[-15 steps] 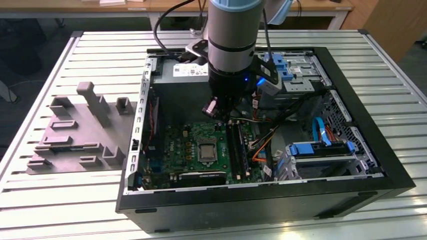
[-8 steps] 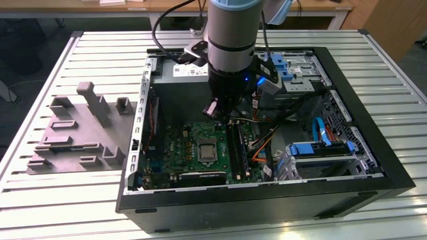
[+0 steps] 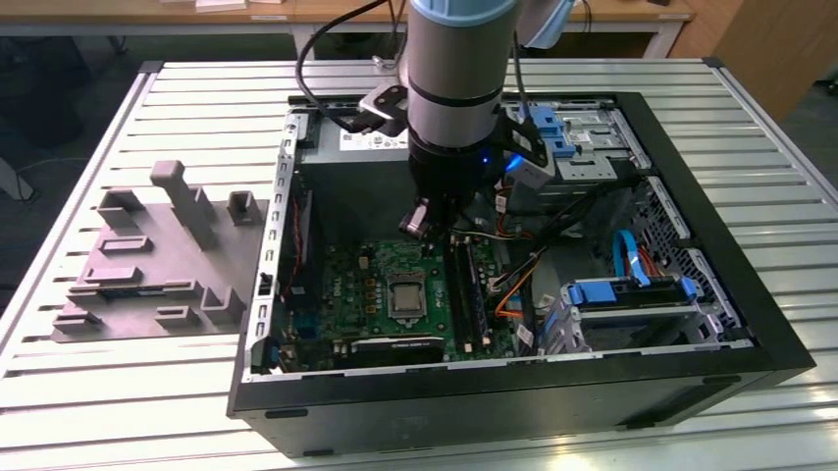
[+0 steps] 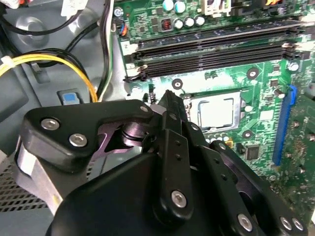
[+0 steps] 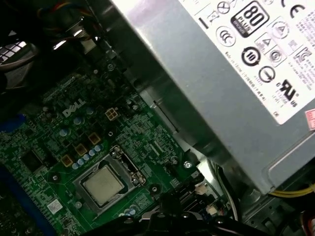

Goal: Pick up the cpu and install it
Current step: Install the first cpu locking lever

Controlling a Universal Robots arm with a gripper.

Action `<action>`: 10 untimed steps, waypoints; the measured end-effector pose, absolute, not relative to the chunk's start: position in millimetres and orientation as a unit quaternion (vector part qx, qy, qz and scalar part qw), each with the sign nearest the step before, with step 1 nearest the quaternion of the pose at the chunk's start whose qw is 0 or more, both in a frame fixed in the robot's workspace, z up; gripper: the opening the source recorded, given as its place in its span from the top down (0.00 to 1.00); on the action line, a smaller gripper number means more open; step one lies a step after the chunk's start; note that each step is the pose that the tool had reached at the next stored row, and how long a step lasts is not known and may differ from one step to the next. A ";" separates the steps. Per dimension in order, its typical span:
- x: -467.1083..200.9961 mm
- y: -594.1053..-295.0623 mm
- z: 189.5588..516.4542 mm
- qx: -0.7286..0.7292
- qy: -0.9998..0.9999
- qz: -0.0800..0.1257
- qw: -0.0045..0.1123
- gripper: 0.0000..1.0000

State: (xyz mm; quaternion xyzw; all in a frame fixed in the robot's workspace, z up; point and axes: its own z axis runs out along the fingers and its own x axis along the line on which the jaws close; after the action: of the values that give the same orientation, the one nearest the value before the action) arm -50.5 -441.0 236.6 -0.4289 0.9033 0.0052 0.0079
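Observation:
The cpu (image 5: 103,185) is a small silver-grey square lying flat inside the metal-framed socket of the green motherboard (image 5: 59,147). It also shows in the second wrist view as the cpu (image 4: 216,111), just beyond the black gripper (image 4: 169,101). In the exterior view the socket (image 3: 406,297) sits mid-board inside the open computer case, and the gripper (image 3: 423,222) hangs above the board's far edge, a short way back from the socket. Nothing shows in the gripper's grasp.
A grey power-supply box (image 5: 221,73) stands close beside the gripper. Long black memory slots (image 4: 211,49) run next to the socket. Yellow and black cables (image 4: 54,61) lie nearby. A grey moulded tray (image 3: 157,260) with upright posts rests on the slatted table at the exterior view's left.

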 end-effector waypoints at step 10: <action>-51.6 -448.1 236.7 -0.447 0.894 0.006 0.008 0.89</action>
State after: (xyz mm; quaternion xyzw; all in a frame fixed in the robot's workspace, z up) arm -51.6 -448.1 236.7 -0.4470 0.8945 0.0055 0.0078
